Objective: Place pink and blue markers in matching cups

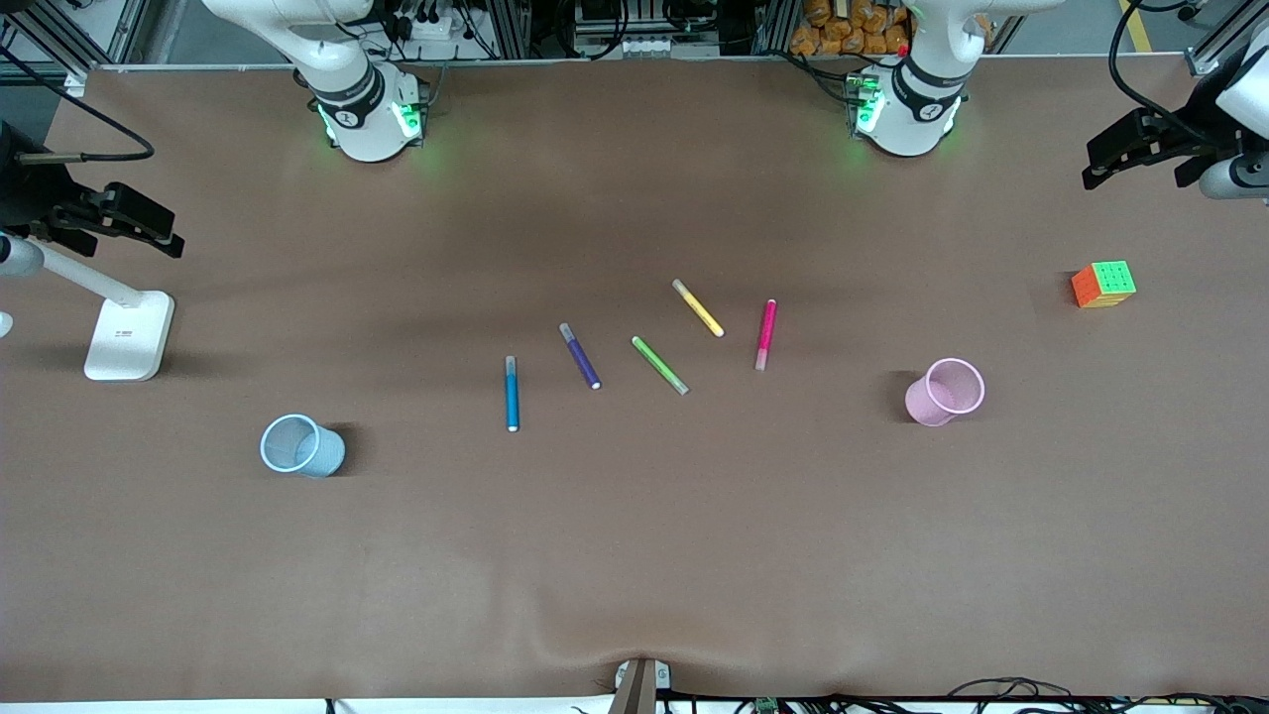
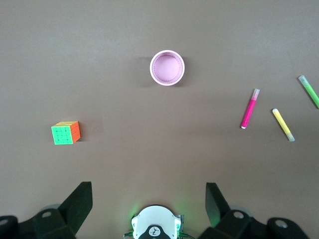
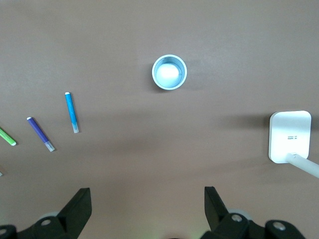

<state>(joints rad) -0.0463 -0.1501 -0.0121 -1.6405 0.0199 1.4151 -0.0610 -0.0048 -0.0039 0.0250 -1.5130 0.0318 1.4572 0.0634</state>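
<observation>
The pink marker [image 1: 765,334] [image 2: 249,108] lies flat mid-table, at the end of a row of markers toward the left arm's end. The blue marker [image 1: 512,394] [image 3: 72,112] lies flat at the row's other end. The pink cup [image 1: 945,392] [image 2: 167,67] stands upright toward the left arm's end, and the blue cup [image 1: 301,445] [image 3: 169,71] toward the right arm's end. My left gripper [image 2: 149,191] hangs high over its own base [image 2: 155,224], open and holding nothing. My right gripper [image 3: 148,195] is likewise high, open and holding nothing. Both grippers show in the front view.
Purple [image 1: 580,355], green [image 1: 659,365] and yellow [image 1: 698,307] markers lie between the blue and pink ones. A coloured cube [image 1: 1103,285] sits near the left arm's end. A white stand base [image 1: 129,337] sits at the right arm's end, and my black grippers overhang both table ends.
</observation>
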